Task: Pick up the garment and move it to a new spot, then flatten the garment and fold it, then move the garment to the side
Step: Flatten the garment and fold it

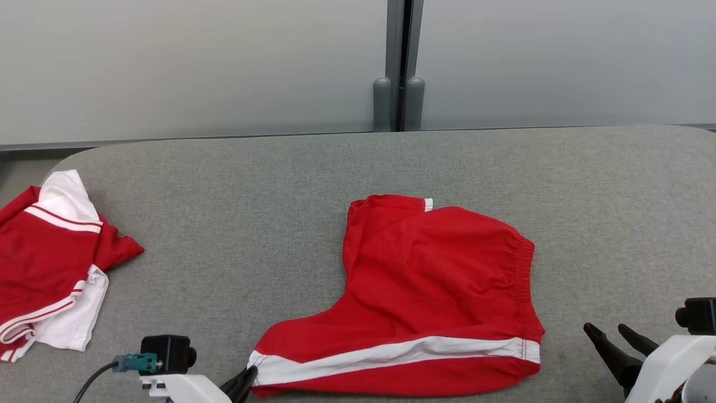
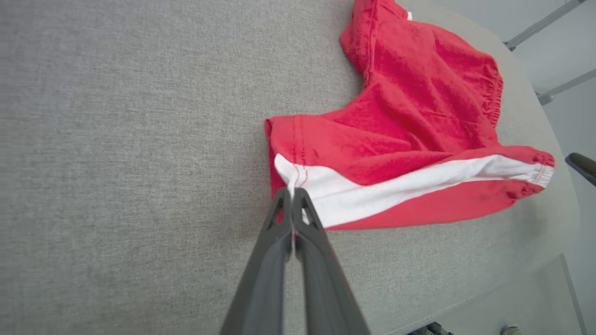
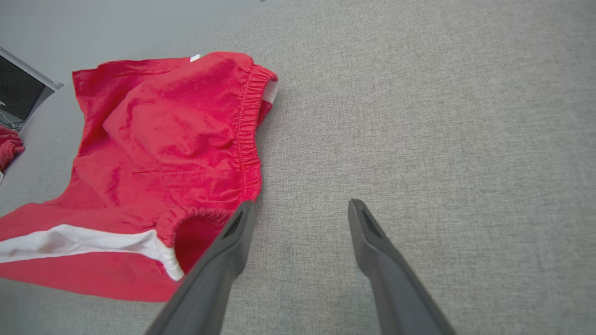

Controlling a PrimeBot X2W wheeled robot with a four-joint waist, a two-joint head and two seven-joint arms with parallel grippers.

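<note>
Lying well apart: shorts (image 1: 436,291), second red-white garment (image 1: 45,263).

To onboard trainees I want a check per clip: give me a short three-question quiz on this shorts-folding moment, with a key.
1. True or false: the right gripper is shut on the red shorts.
2. Where does the left gripper pinch the shorts? A: the elastic waistband. B: the leg hem at the white stripe. C: the far leg opening.
3. Fill in: the second red-and-white garment lies toward the robot's ____ on the grey table.
Key: 1 false, its jaws stand open, holding nothing. 2 B. 3 left.
</note>
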